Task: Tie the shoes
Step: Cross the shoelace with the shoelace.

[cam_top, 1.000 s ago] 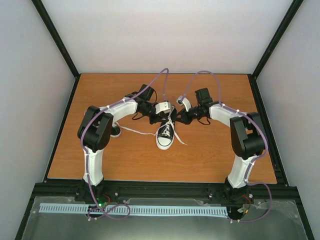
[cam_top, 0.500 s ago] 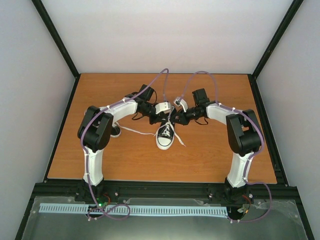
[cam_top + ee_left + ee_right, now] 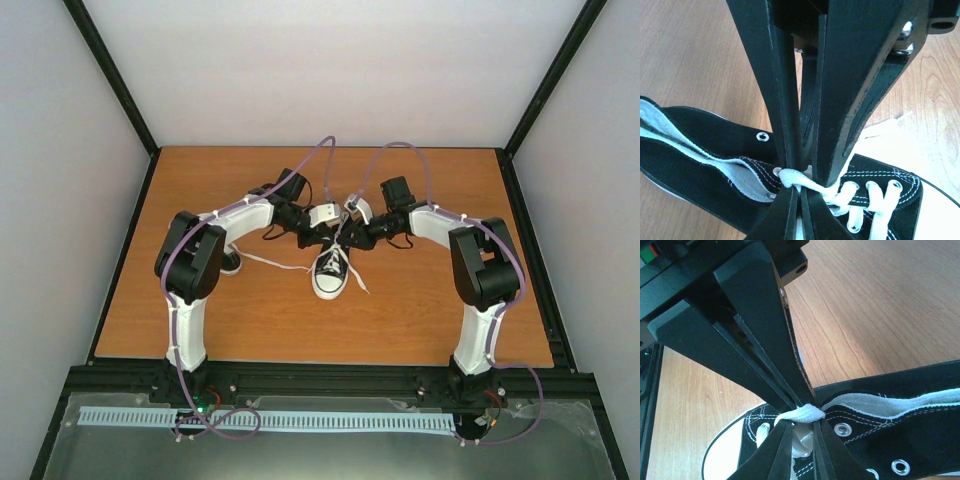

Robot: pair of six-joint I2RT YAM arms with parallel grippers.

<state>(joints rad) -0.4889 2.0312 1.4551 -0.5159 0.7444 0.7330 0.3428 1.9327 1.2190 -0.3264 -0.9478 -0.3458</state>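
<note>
Shoe (image 3: pixel 330 274) at ctr of table (image 3: pixel 430 320), long axis near-far: toe cap twd arm bases, heel away.
L gripper (image 3: pixel 324 236) comes in from shoe's left side, R gripper (image 3: pixel 351 236) from right. Tips meet nose to nose over top eyelets (image 3: pixel 842 428), both arms equally close.
L fingers together, clamped on lace (image 3: pixel 793 177). R still part open around same lace (image 3: pixel 808 412).
Judgement: tightening pull goes sideways, across shoe axis, each arm twd own side.
2nd shoe (image 3: pixel 231 263) well left, half hidden by L arm.
</note>
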